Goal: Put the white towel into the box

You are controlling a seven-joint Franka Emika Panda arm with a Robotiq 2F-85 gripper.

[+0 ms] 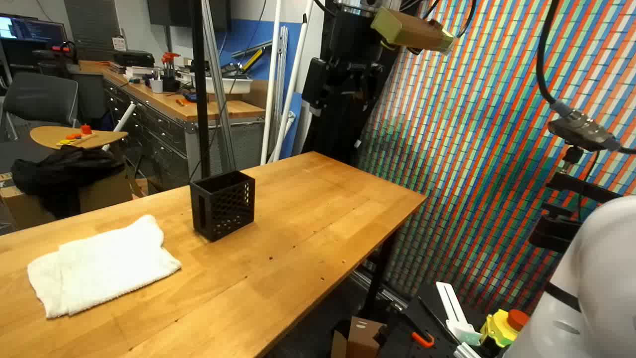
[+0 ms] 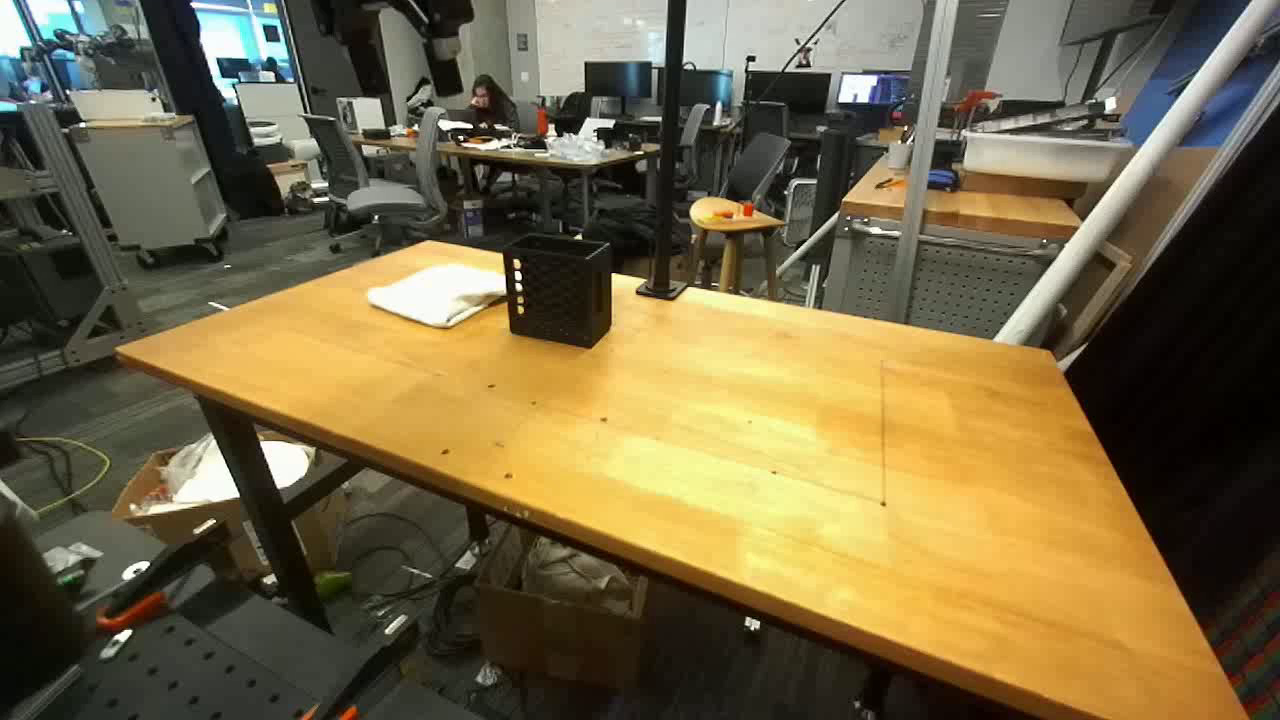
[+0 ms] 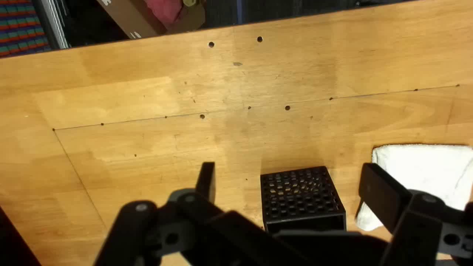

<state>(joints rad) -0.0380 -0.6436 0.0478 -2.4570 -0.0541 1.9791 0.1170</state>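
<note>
The white towel lies folded flat on the wooden table, in both exterior views (image 1: 109, 263) (image 2: 440, 295). In the wrist view the towel (image 3: 425, 173) is at the right, partly covered by a finger. The black box with lattice sides stands upright beside the towel, open at the top (image 1: 223, 206) (image 2: 560, 290). In the wrist view the box (image 3: 301, 194) shows between the fingers, its opening partly hidden by the gripper body. My gripper (image 3: 293, 184) is open and empty, high above the table; it also shows at the top of both exterior views (image 1: 343, 94) (image 2: 408, 75).
The wooden table (image 1: 308, 219) (image 2: 750, 430) carries both things. A thin black post (image 1: 199, 99) (image 2: 672, 150) rises at the table's edge near the box. A striped panel (image 1: 472, 149) stands past the table's end. Cardboard boxes (image 2: 560, 640) sit below the table.
</note>
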